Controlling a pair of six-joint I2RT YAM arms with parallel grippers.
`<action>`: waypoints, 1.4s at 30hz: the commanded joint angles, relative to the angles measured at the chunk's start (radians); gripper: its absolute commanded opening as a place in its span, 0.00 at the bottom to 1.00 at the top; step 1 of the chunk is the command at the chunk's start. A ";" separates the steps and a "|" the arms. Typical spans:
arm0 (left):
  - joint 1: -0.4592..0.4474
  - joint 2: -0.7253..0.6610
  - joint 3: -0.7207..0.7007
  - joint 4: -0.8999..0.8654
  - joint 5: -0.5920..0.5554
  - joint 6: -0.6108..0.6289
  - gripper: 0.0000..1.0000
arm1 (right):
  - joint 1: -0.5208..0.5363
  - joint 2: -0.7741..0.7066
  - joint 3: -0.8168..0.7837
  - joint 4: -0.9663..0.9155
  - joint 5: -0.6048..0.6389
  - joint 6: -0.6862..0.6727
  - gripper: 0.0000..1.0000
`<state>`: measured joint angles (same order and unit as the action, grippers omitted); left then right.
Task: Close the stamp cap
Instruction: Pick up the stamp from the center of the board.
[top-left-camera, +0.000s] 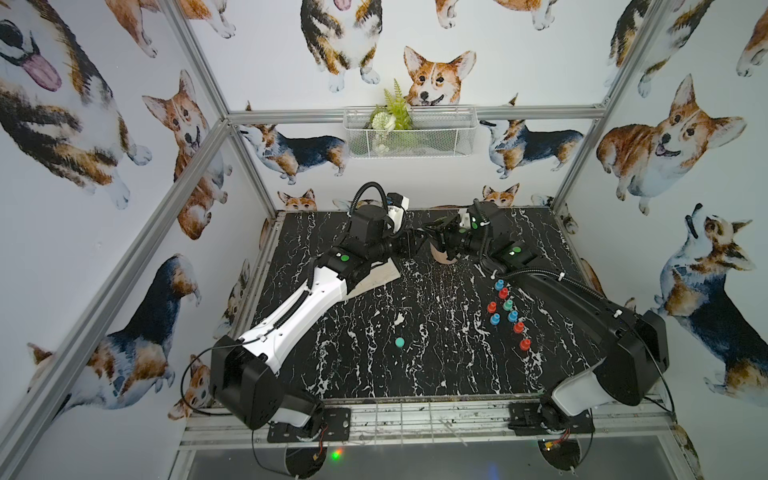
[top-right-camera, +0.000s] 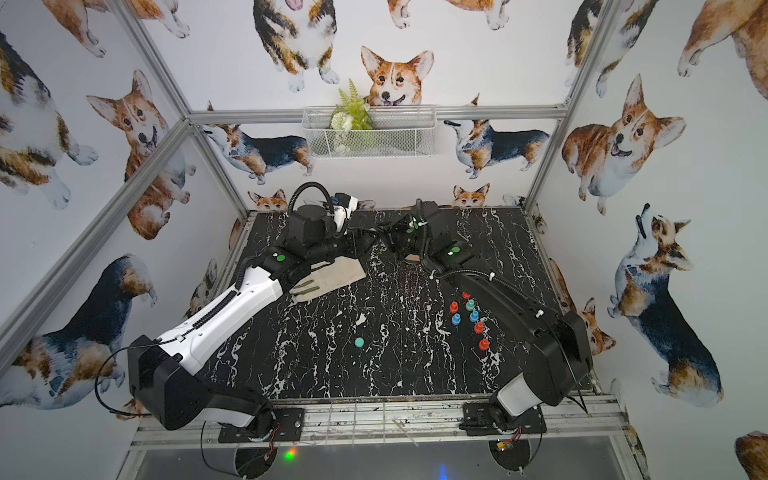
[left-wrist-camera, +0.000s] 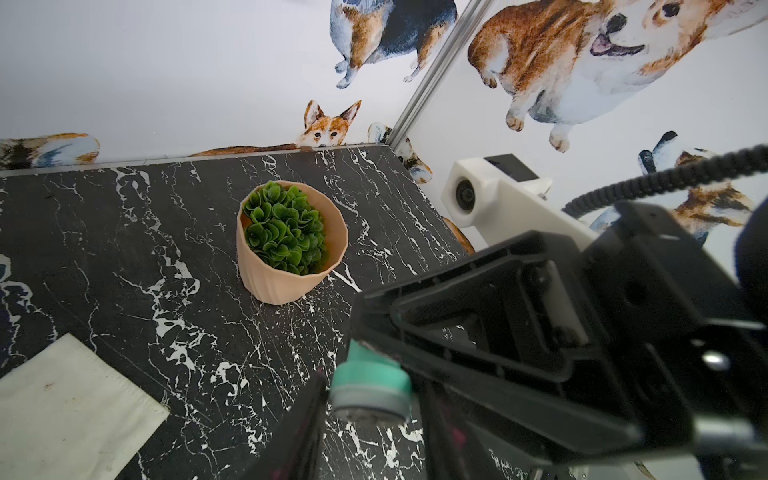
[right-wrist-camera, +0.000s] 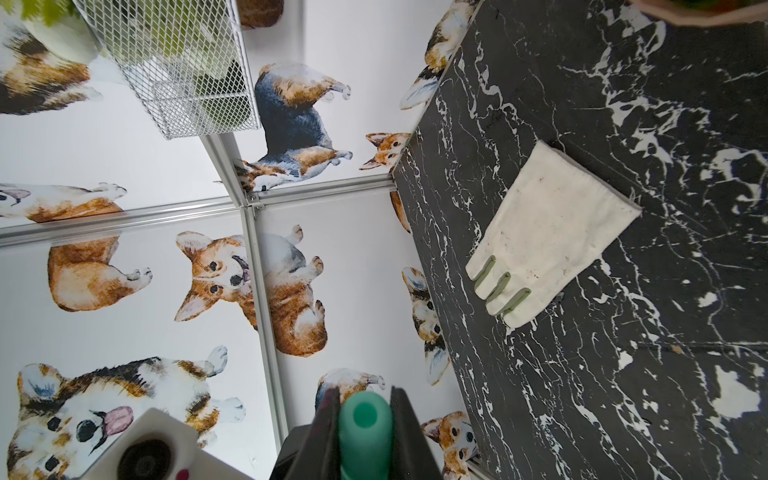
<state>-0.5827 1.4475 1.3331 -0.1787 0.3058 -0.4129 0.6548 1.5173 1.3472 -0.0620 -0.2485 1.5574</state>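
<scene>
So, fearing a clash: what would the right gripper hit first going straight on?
The left gripper, facing it. The held stamp sits between the left fingers, so contact looks immediate, though depth is unclear.

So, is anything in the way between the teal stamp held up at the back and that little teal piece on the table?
Nothing visible. The right gripper holds the teal stamp above the table; the teal piece lies alone on it. The glove and spare stamps sit off to either side.

Stamp (left-wrist-camera: 370, 386) blurred close up, pot (top-left-camera: 441, 258) mostly hidden behind right arm (top-left-camera: 561, 291)
</scene>
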 joint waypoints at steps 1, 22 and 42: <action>0.000 -0.007 -0.008 0.063 -0.030 0.020 0.41 | 0.009 -0.008 -0.005 0.090 -0.034 0.226 0.01; 0.000 -0.036 -0.060 0.155 -0.032 0.047 0.24 | 0.014 -0.002 -0.063 0.253 -0.058 0.299 0.04; 0.050 -0.056 0.009 0.036 0.269 0.066 0.17 | -0.214 -0.198 -0.097 0.136 -0.149 -0.460 0.50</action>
<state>-0.5472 1.3869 1.3052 -0.1051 0.4240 -0.3622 0.4717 1.3655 1.2503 0.0788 -0.3489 1.3403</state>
